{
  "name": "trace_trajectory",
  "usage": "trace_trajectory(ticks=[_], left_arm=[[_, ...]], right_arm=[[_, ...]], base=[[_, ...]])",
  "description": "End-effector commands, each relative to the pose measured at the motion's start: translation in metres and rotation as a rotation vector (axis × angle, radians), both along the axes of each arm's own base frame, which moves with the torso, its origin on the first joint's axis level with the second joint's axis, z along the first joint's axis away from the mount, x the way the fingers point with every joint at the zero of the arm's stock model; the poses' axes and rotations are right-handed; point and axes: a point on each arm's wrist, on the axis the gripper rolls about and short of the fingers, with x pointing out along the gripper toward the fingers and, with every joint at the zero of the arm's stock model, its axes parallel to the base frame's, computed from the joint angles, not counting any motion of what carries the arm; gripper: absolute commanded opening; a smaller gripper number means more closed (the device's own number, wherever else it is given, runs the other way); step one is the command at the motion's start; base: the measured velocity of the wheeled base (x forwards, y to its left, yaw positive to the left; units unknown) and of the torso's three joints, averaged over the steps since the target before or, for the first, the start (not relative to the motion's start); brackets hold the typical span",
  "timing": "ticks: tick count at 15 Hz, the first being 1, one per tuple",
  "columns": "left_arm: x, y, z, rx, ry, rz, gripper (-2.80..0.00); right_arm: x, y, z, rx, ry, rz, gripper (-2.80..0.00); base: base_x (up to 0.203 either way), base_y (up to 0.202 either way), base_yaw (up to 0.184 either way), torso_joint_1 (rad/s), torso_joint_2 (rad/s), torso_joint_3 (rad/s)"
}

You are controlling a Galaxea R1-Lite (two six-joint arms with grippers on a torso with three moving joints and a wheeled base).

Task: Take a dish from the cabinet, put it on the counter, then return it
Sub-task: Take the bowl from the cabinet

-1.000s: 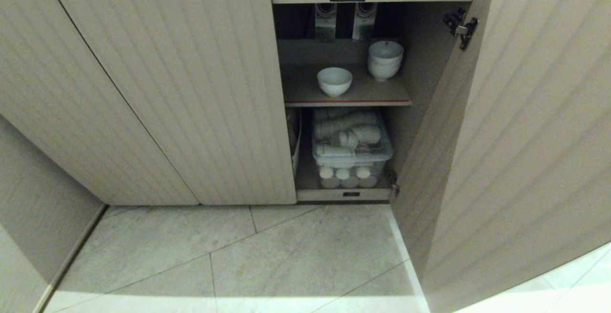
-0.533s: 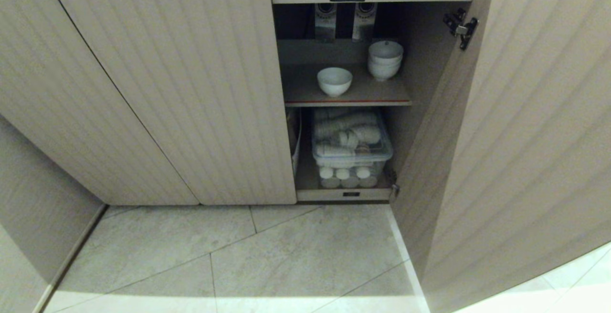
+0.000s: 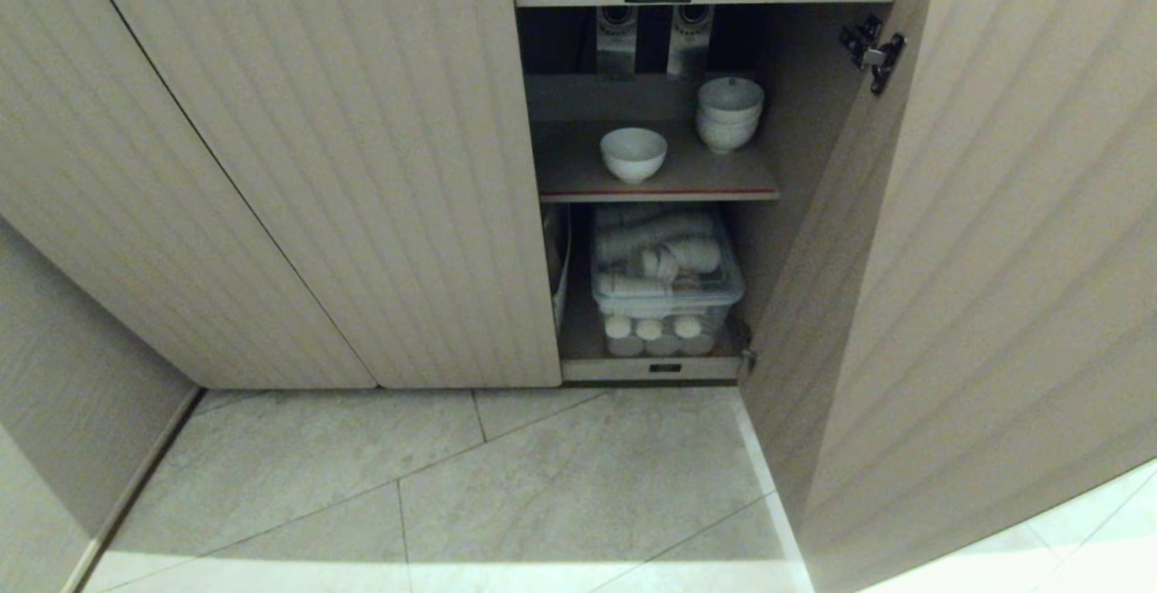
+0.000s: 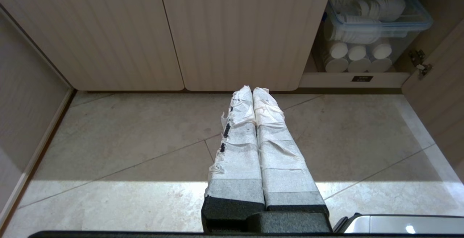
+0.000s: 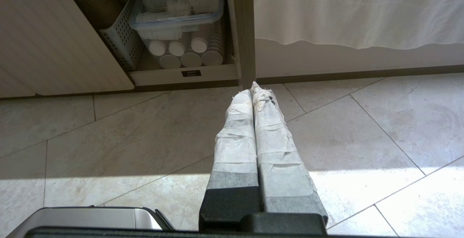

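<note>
Item: dish (image 3: 634, 153), white bowl, stood upright on the cabinet's (image 3: 362, 168) brown shelf (image 3: 714, 179), near its front edge; stack of bowls (image 3: 729, 111) behind it to the right. Door (image 3: 976, 258) swung open. Below: clear bin (image 3: 667, 272) of white wares. Left gripper (image 4: 252, 92) and right gripper (image 5: 252, 87): taped fingers pressed together, empty, low over the floor tiles (image 3: 542, 484), well apart from the dish.

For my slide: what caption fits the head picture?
Open cabinet, one white bowl and a stack of bowls on its shelf.
</note>
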Motion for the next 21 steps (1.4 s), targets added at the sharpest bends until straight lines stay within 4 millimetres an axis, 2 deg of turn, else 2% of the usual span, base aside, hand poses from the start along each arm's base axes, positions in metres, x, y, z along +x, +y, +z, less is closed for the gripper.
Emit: trace_trajectory(ticks=[1, 21], left_arm=[[0.0, 0.0, 0.0, 0.0, -0.001, 0.0, -2.8], [0.0, 0.0, -0.0001, 0.0, 0.001, 0.002, -2.8]], right_arm=[[0.0001, 0.0, 0.0, 0.0, 0.001, 0.001, -2.8], [0.0001, 0.0, 0.0, 0.0, 0.001, 0.001, -2.8]], base=[[0.0, 0.0, 0.0, 0.0, 0.0, 0.0], [0.0, 0.0, 0.0, 0.0, 0.0, 0.0]])
